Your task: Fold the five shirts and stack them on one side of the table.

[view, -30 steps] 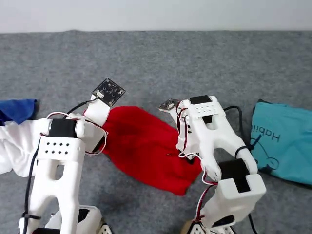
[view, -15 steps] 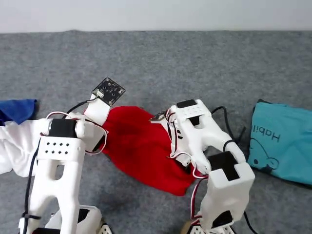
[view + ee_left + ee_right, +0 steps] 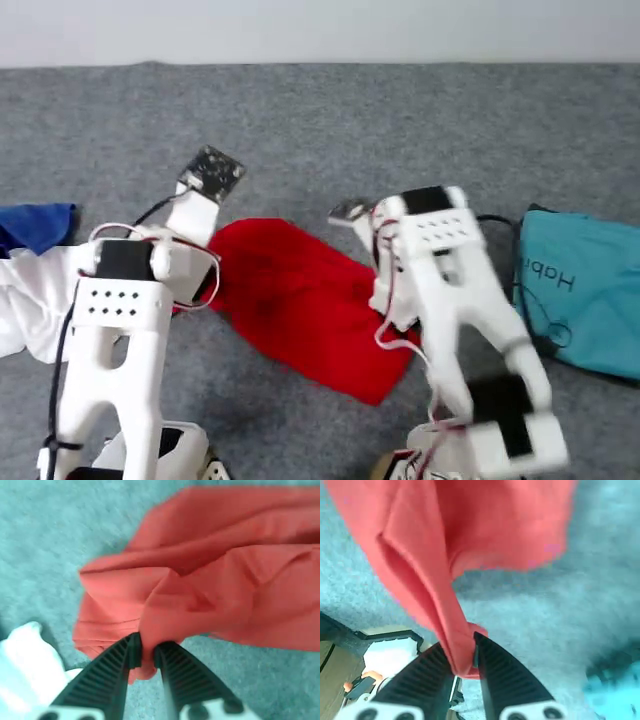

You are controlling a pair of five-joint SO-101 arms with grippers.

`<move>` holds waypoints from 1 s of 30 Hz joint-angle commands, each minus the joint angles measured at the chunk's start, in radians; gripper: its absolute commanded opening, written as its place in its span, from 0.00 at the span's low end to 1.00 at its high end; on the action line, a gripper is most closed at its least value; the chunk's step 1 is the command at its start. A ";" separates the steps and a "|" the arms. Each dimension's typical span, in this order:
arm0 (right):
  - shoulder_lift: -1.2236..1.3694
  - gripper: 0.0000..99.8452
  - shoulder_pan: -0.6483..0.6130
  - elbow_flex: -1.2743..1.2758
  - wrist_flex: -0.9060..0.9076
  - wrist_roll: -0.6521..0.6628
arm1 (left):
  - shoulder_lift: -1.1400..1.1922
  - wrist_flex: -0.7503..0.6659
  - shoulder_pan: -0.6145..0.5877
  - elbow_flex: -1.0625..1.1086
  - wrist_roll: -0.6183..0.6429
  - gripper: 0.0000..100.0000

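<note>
**Red shirt pinched at both sides for a fold**

The red shirt (image 3: 300, 300) is seen in the middle of the grey table (image 3: 400, 120), between the two arms. In the left wrist view, the left gripper (image 3: 146, 649) is pressed together on a bunched fold of cloth at one edge of the garment, near the white shirt (image 3: 25, 300). In the right wrist view, the right gripper (image 3: 463, 652) is closed on a thin pinched ridge of the same shirt, and the cloth stretches away from the jaws.

The shirt is judged to be held at two opposite sides so that it can be spread taut and one part laid over another, rather than dragged by a single corner.

A teal shirt (image 3: 585, 300) is laid fairly flat at the right side of the table, well apart from the red one, and is possibly meant as the base of the stack. A blue shirt (image 3: 35, 222) is seen at the left edge, beside the white one. With these shirts lying separately, the task is judged to be far from finished.
</note>
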 commanded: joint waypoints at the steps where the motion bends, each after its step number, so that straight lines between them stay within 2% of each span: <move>1: -0.269 0.01 0.039 -0.028 0.053 0.011 | -0.031 0.072 -0.008 -0.171 0.032 0.01; 6: -0.484 0.01 0.061 -0.147 0.044 0.017 | -0.028 0.149 -0.008 -0.464 0.028 0.01; 8: -0.522 0.01 0.059 -0.241 0.041 0.068 | -0.025 0.152 -0.008 -0.564 0.017 0.01; 11: -0.532 0.01 0.062 -0.397 0.008 0.110 | -0.025 0.153 -0.006 -0.671 -0.072 0.01; 15: -0.532 0.01 0.097 -0.539 -0.102 0.126 | -0.029 0.152 0.000 -0.751 -0.164 0.01; 19: -0.532 0.01 0.130 -0.621 -0.239 0.210 | -0.031 0.155 -0.008 -0.811 -0.293 0.01; 30: -0.535 0.01 0.166 -0.813 -0.552 0.382 | -0.031 0.120 -0.009 -1.024 -0.466 0.01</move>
